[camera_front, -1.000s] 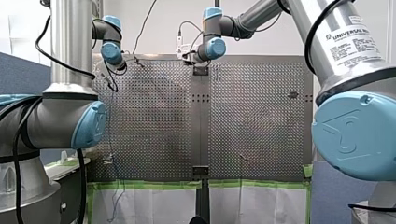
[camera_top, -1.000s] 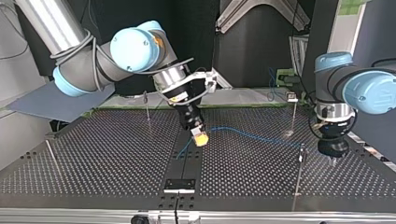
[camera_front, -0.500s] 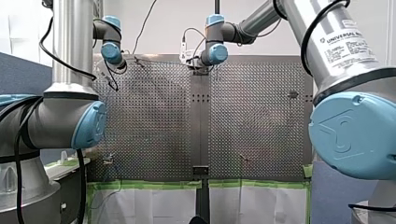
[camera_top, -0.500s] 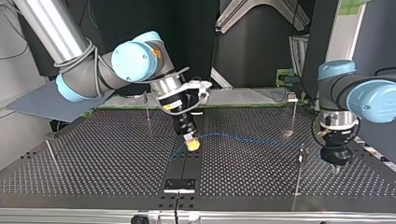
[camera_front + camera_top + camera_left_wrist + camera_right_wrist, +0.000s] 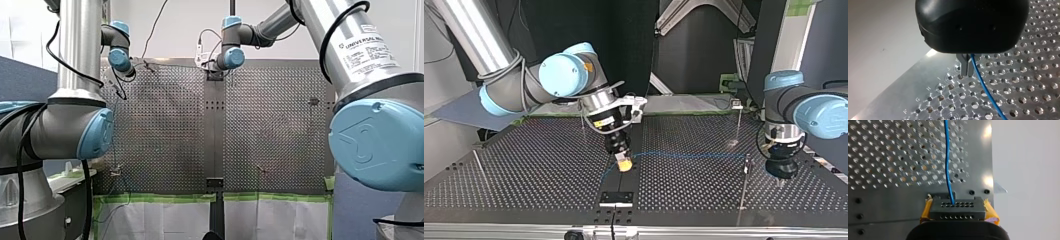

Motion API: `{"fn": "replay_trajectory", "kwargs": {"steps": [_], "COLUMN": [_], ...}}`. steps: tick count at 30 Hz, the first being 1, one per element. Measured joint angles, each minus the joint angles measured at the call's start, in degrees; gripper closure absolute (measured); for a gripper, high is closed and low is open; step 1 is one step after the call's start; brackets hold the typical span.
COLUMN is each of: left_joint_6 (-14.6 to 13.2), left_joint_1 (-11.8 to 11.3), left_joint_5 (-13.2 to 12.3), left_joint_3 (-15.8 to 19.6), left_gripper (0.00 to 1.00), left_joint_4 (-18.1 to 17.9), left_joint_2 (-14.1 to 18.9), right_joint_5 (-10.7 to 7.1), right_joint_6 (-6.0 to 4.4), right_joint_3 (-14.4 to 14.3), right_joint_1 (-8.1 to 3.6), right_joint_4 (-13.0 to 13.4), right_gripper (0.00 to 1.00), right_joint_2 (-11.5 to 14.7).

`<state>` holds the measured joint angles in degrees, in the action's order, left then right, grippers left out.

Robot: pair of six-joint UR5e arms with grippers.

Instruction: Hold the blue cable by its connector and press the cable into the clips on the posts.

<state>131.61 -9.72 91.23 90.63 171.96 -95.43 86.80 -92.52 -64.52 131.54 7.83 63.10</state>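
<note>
The blue cable [image 5: 684, 155] stretches low over the perforated table [image 5: 534, 175], from near a thin post [image 5: 746, 165] at the top view's right to the middle. My right gripper [image 5: 624, 163], with yellow pads, is shut on the cable's black connector [image 5: 958, 208]; the cable [image 5: 947, 170] leaves it straight ahead. My left gripper [image 5: 780, 181] hangs just above the table beyond that post. In the left wrist view its metal fingers [image 5: 965, 67] are shut, with the cable [image 5: 988, 92] coming out between them and trailing over the holes.
More thin posts stand at the top view's far left [image 5: 581, 116], far right [image 5: 739, 122] and near left [image 5: 479, 170]. A black block [image 5: 616, 197] sits at the table's near edge in the top view. Green tape [image 5: 160, 197] lines the table's near edge in the front view.
My right gripper has moved toward the top view's left and nearer the camera with the connector, pulling the cable straighter. My left gripper has sunk slightly toward the table.
</note>
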Motion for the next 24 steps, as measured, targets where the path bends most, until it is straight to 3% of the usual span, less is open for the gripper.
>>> {"fn": "replay_trajectory", "kwargs": {"steps": [7, 16, 20, 24], "left_joint_6": [0.1, 0.81, 1.31, -0.07], "left_joint_1": [-0.24, -0.23, 0.01, -0.21], "left_joint_5": [-0.98, -1.89, -2.42, -2.94], "left_joint_3": [-0.03, -0.1, -1.02, -1.95], "left_gripper": [1.0, 1.0, 1.0, 1.0], "left_joint_4": [-0.04, -0.07, 0.82, 2.43], "left_joint_2": [-0.03, -0.29, -1.74, -3.78], "right_joint_5": [2.06, 6.79, 8.75, 10.07], "right_joint_6": [-0.29, -0.15, 0.53, 1.28], "right_joint_3": [0.45, 0.48, 0.48, 0.48], "right_joint_1": [-1.2, -2.07, -1.98, -1.84], "right_joint_4": [-0.13, -0.53, -0.6, -0.61], "right_gripper": [1.0, 1.0, 1.0, 1.0], "right_joint_2": [-0.09, -0.1, -0.15, -0.16]}}
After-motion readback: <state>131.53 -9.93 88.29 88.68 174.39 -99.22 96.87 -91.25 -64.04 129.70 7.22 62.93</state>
